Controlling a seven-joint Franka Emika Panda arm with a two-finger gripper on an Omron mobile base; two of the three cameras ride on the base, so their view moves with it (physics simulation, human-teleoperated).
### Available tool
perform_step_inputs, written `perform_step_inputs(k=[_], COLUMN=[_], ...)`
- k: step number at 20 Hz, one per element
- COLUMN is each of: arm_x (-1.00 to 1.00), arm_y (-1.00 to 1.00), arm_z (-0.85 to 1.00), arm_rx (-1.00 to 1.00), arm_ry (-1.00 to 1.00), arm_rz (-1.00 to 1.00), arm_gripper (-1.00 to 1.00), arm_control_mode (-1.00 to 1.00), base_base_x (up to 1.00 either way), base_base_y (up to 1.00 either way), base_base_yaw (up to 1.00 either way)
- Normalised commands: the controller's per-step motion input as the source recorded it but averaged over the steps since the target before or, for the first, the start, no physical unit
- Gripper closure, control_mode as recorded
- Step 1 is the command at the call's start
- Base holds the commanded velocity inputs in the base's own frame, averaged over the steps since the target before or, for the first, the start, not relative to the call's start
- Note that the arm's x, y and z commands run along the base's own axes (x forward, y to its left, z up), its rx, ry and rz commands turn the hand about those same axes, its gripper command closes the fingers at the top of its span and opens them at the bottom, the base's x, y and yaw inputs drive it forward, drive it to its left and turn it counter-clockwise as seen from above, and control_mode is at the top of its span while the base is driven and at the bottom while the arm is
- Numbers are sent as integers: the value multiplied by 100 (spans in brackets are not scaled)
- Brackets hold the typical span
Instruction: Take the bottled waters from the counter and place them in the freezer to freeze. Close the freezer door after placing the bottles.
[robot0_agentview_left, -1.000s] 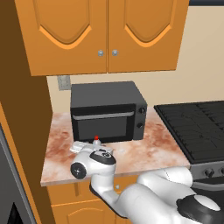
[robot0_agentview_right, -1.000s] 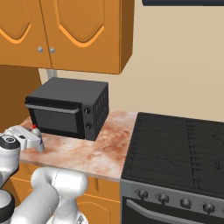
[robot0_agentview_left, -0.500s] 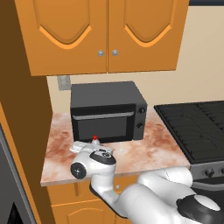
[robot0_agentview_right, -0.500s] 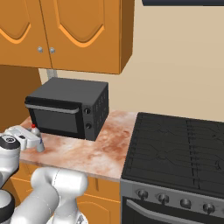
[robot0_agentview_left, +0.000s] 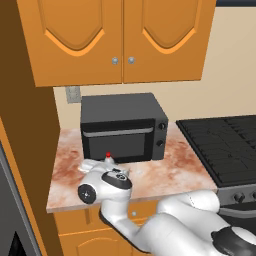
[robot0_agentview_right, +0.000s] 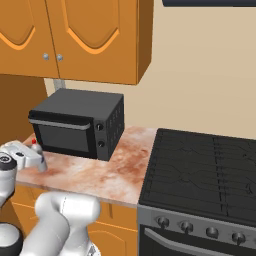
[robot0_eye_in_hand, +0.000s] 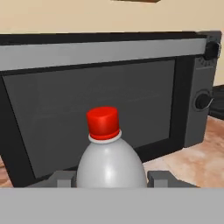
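My claw (robot0_eye_in_hand: 111, 181) clamped on one red-capped bottle (robot0_eye_in_hand: 109, 153), one black microwave (robot0_eye_in_hand: 109, 100) just beyond it, one marbled table (robot0_agentview_left: 165, 170) beneath.

No text, label or number is legible anywhere in these views.

Arm folded low, hand level, fingers (robot0_eye_in_hand: 64, 179) closed on either side of red-capped bottle (robot0_eye_in_hand: 109, 157).

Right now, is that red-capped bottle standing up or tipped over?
Upright: the red-capped bottle stands cap-up before the microwave, between the tool's fingers.
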Motion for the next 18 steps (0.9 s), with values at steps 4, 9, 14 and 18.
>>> perform_step_inputs(k=[4,9,14,18], arm_x=[-41,-64,-66,-53], arm_y=[-34,-53,-54,-65], arm_z=[93,100,94,50], arm_rx=[9,19,14,1], arm_ry=[0,0,1,3], arm_rz=[1,5,12,29], arm_gripper=[100,100,100,100], arm_control_mode=[-100,-100,-100,-100], base_base_x=[0,0,0,0], base_base_y=[0,0,0,0], base_base_yaw=[0,0,0,0])
